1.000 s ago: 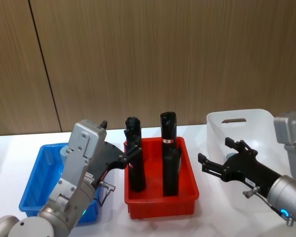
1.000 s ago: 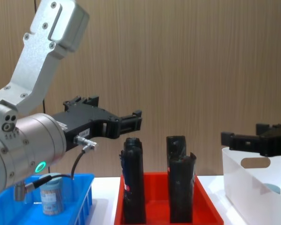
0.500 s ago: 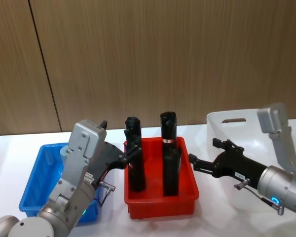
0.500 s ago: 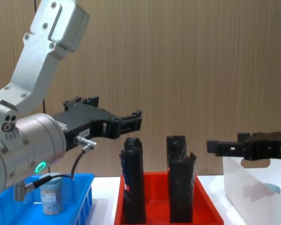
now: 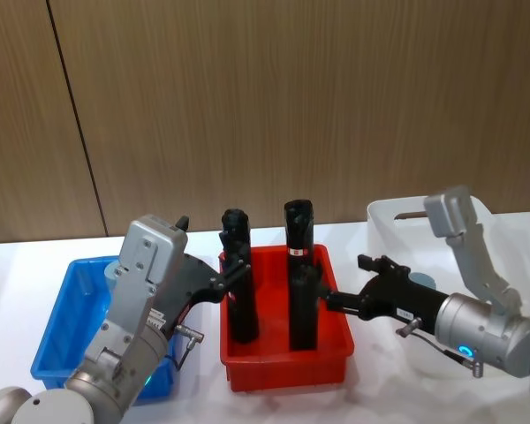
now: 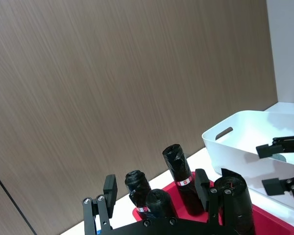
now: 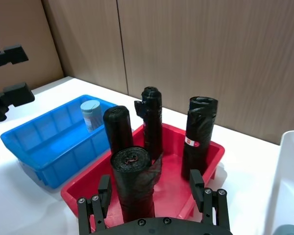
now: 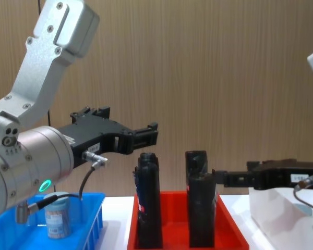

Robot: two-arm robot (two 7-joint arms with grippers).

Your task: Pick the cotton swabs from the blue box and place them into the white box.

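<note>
One cotton swabs (image 7: 91,113) tub is standing at the blue box's (image 7: 49,142) far edge; looking light, rigid, slick—grip its sides. Right gripper (image 5: 346,284), jaws spread, is hanging over the red tray (image 5: 283,367); left gripper (image 8: 146,134) is hovering open.

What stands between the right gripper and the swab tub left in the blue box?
The red tray with its upright black cylinders lies between the right gripper and the tub in the blue box.

The red tray (image 5: 287,369) with four black rolls (image 5: 300,265) stands between the blue box (image 5: 66,340) on the left and the white box (image 5: 397,221) on the right. One swab tub (image 7: 90,113) stands in the blue box, another (image 7: 288,230) in the white box. The right gripper (image 5: 343,284) reaches over the red tray's right side, the left gripper (image 5: 214,261) above its left edge.
</note>
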